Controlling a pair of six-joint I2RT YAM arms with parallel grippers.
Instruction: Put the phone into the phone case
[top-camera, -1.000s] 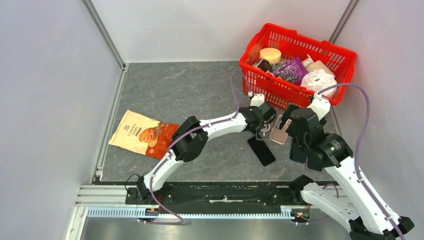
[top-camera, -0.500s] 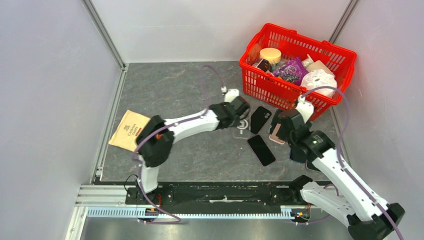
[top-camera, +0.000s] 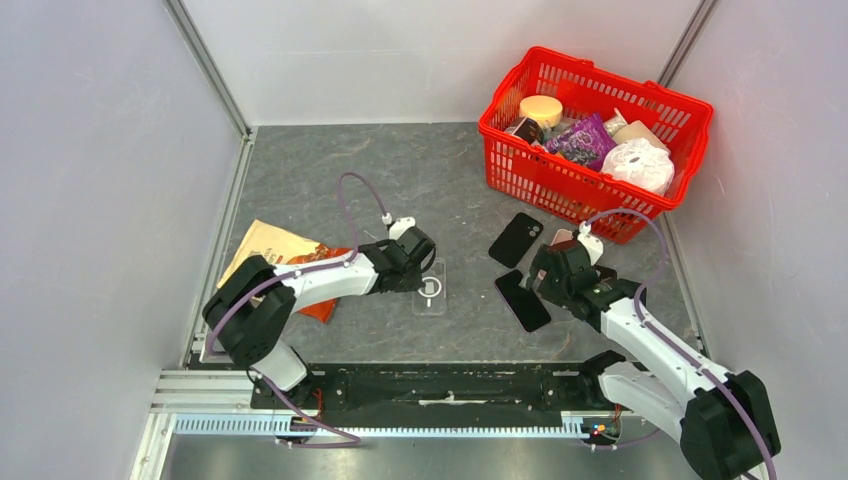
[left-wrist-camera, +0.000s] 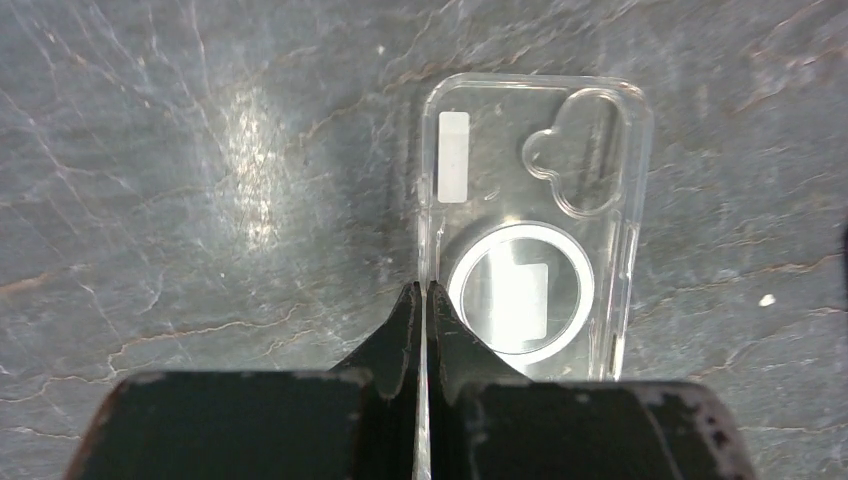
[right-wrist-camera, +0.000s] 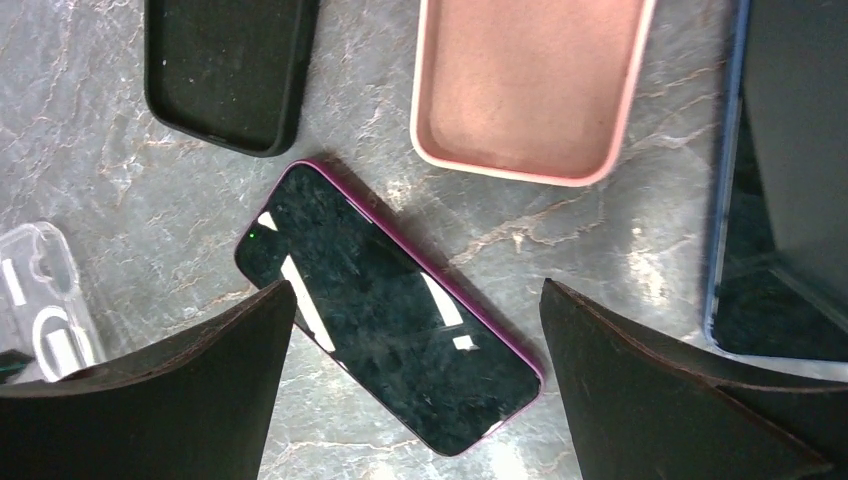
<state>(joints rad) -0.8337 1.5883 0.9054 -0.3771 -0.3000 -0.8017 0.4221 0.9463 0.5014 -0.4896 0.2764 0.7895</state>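
Top view, left: my left claw (top-camera: 417, 267) sat low at the near-left edge of the clear case (top-camera: 430, 291), which lay flat on the table (top-camera: 380, 180), well apart from the phone (top-camera: 522, 300).
Top view, right: my right claw (top-camera: 546, 278) hung just above and beside the phone; a black case (top-camera: 516, 238) lay near, the red basket (top-camera: 570, 188) beyond.
Left wrist, grip: fingers pinched to a slit on the clear case's (left-wrist-camera: 535, 230) left rim wall.
Left wrist, case: hollow side up, nothing in it.
Right wrist, grip: jaws spread wide, holding nothing; the phone (right-wrist-camera: 385, 345) lay screen up between and below the fingers (right-wrist-camera: 180, 380).
Right wrist, neighbours: black case (right-wrist-camera: 225, 70) and pink case (right-wrist-camera: 525, 80) both empty; a blue-edged slab (right-wrist-camera: 770, 200) at the right edge, too cropped to name.
Progress: early, by my reckoning. The case was gripped and the phone lined up but not lifted.
Left to do: grasp the phone, carry it over, and seat it in the case.
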